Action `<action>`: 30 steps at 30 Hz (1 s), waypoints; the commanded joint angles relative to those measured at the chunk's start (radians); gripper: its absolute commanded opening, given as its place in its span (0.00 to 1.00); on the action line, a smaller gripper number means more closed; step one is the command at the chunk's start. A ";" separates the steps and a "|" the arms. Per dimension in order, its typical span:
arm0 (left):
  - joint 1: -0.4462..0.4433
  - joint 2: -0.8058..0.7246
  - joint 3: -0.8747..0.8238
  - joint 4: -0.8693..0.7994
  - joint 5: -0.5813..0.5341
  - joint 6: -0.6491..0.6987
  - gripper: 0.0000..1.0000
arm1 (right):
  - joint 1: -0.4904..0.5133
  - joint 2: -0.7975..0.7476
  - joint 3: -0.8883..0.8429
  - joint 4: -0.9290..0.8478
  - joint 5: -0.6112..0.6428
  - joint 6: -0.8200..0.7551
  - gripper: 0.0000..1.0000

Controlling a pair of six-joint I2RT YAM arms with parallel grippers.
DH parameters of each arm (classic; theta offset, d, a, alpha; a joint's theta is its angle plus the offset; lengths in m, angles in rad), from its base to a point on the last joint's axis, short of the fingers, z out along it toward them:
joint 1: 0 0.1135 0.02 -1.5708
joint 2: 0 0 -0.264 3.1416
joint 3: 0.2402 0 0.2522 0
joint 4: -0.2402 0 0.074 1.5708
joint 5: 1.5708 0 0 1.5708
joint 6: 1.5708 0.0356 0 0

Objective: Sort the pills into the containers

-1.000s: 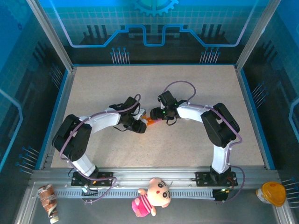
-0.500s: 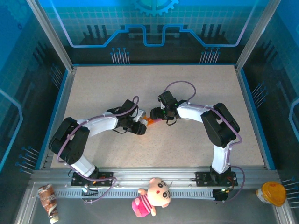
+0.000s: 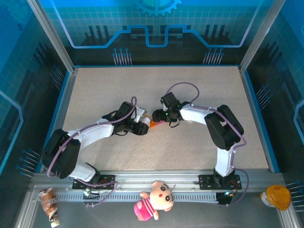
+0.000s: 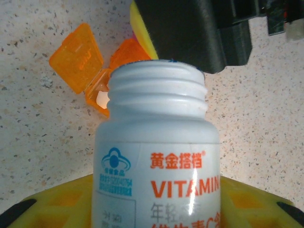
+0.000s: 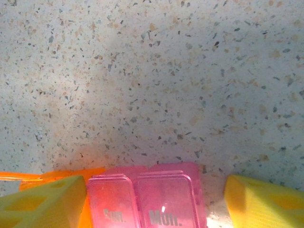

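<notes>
A white vitamin bottle (image 4: 156, 142) with its cap off is clamped in my left gripper (image 4: 154, 209), yellow fingers (image 4: 52, 202) on either side. Its open neck points at the containers. The orange compartment (image 4: 121, 59) has its lid (image 4: 76, 57) flipped open, and one white pill (image 4: 101, 99) lies inside. In the top view the bottle (image 3: 140, 121) meets the orange box (image 3: 153, 123) at the table's middle. My right gripper (image 5: 152, 204) straddles the pink compartments (image 5: 147, 199), marked Sun. and Mon., lids shut. Its left finger (image 5: 42, 199) lies against the strip, and a gap separates the right finger (image 5: 263, 202) from it.
Speckled tabletop (image 3: 190, 85) lies all round, fenced by a blue-edged frame. On the front rail outside it sit a plush doll (image 3: 154, 200), a wrapped item (image 3: 49, 204) and an orange-lidded cup (image 3: 276, 197).
My left arm has stretched out, its elbow dropping left, lifting the bottle a little. The right arm has stayed put.
</notes>
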State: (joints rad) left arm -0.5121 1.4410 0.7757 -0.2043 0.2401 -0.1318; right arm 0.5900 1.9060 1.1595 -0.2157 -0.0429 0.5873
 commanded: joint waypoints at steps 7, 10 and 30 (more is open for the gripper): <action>0.006 -0.152 -0.085 0.244 -0.049 -0.029 0.00 | -0.007 -0.063 0.006 -0.088 -0.012 0.008 0.80; 0.006 -0.182 -0.078 0.304 -0.053 -0.045 0.00 | -0.013 -0.086 0.023 -0.100 -0.015 0.000 0.80; -0.012 -0.223 0.013 0.930 0.020 -0.005 0.00 | -0.221 -0.391 -0.007 -0.238 0.019 -0.061 0.82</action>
State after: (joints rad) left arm -0.5148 1.2186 0.7536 0.5159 0.2253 -0.1581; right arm 0.4217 1.5753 1.1870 -0.3870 -0.0406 0.5602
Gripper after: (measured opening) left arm 0.448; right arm 0.822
